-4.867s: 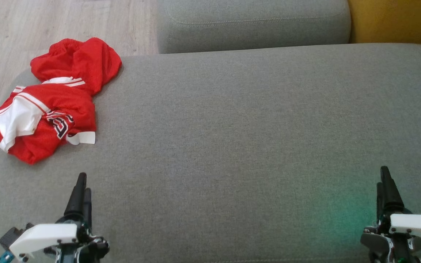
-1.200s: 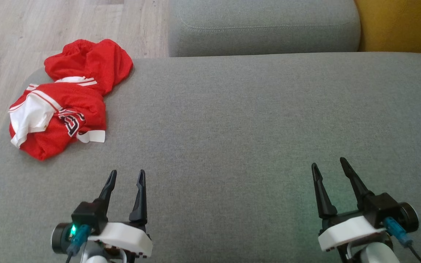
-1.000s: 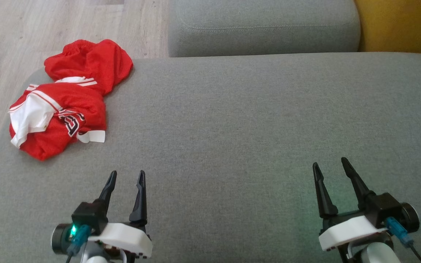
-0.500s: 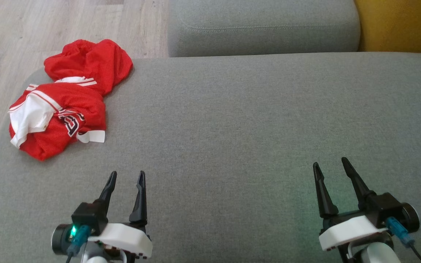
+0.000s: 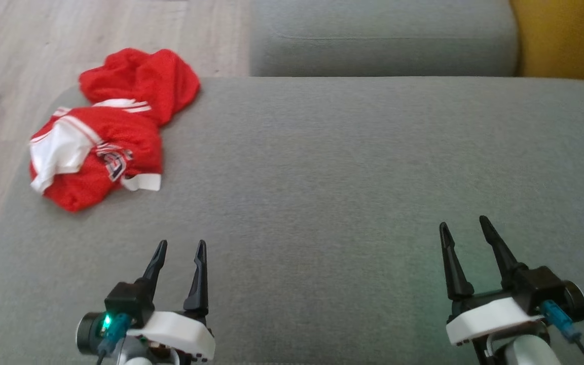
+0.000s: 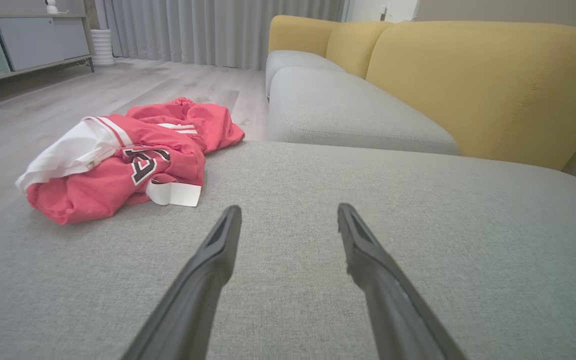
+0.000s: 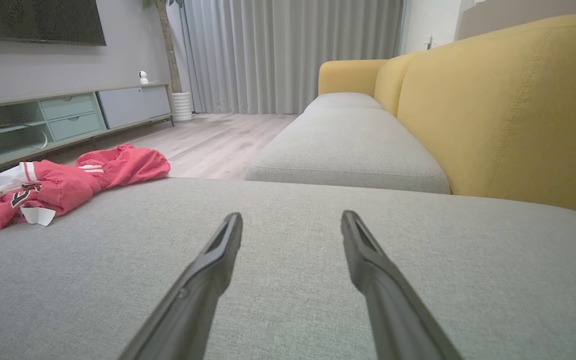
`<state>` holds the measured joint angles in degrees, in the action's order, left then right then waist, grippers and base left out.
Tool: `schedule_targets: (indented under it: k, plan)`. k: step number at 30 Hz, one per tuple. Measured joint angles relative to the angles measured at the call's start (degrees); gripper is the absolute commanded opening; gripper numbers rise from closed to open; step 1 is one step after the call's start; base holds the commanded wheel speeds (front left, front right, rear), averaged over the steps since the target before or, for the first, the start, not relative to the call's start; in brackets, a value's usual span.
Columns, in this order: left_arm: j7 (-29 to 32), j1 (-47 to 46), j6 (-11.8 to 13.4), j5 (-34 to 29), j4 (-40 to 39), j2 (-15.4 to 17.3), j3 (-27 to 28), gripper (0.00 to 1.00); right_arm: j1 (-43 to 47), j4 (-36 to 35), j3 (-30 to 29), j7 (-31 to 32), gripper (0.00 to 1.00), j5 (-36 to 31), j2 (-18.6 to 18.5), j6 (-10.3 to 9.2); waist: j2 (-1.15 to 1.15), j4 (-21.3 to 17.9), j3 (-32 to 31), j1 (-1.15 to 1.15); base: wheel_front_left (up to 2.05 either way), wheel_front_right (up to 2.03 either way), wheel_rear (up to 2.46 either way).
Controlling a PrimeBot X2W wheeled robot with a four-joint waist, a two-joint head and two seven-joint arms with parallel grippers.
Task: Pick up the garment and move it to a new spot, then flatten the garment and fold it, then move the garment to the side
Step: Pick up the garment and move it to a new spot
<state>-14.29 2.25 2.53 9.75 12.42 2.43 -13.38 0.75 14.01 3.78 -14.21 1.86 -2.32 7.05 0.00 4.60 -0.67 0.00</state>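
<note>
A wide grey cushion (image 5: pixel 353 167) takes most of the head view, with a second grey cushion (image 5: pixel 383 50) behind it and a yellow backrest (image 7: pixel 508 100) at the right side. The red and white garment (image 5: pixel 104 147) lies crumpled at the far left corner of the wide cushion, well apart from both grippers. The left gripper (image 5: pixel 181 243) and the right gripper (image 5: pixel 463 221) are over the near part of this cushion, each with its two dark fingers spread wide and nothing between them.
</note>
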Motion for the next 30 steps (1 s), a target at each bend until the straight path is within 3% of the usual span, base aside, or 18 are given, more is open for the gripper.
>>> schedule_targets:
  k: [22,30]
  plan:
    - [0.0,-0.2,0.0,-0.1,-0.8,0.1,1.5,1.00,-0.1,-0.4,0.7,0.0,1.00,0.7,0.0,0.01,0.00,19.2,0.3,0.00,0.00,0.00,0.00]
    - [0.0,-0.2,0.0,-0.1,-1.3,0.1,1.9,1.00,-0.1,-0.5,0.7,0.0,1.00,0.7,0.0,0.01,0.00,23.1,0.4,0.00,0.00,0.00,0.00]
